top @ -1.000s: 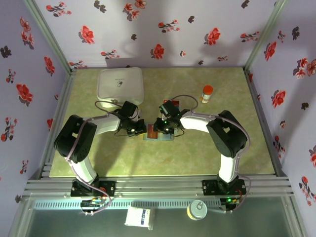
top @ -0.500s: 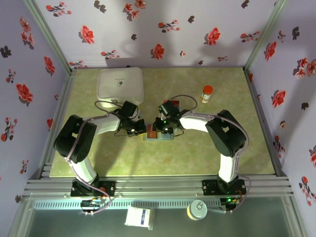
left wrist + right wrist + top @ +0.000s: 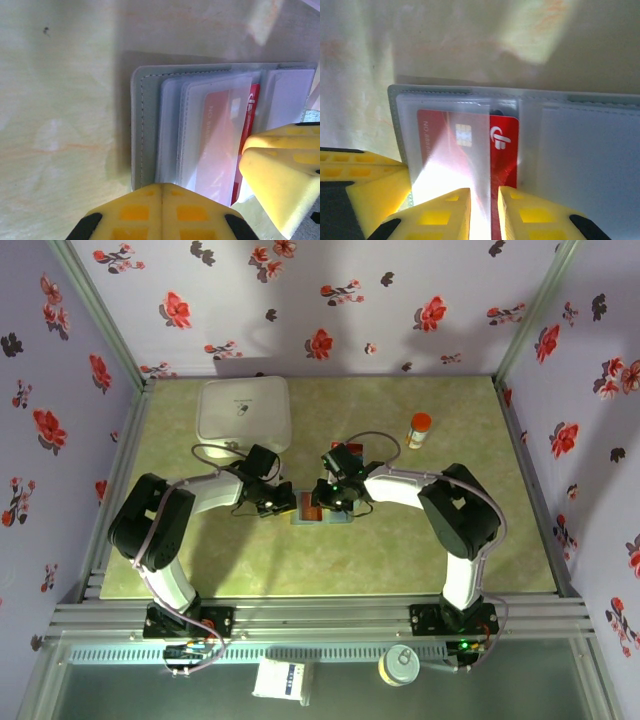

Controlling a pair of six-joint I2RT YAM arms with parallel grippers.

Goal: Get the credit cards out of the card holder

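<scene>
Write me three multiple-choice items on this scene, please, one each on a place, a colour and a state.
1. Where does the white box sit?
A) on the far left part of the table
B) in the near right corner
C) at the middle of the near edge

2. What colour is the chip card in the card holder?
A) green
B) red
C) black

3. How do the fingers of the left gripper stand?
A) wide apart
B) shut together
C) clamped on the white box

Answers:
1 A: the top view shows the box at the far left of the table.
2 B: the right wrist view shows a red card with a chip.
3 B: the left wrist view shows the two yellow fingers meeting along a seam.
</scene>
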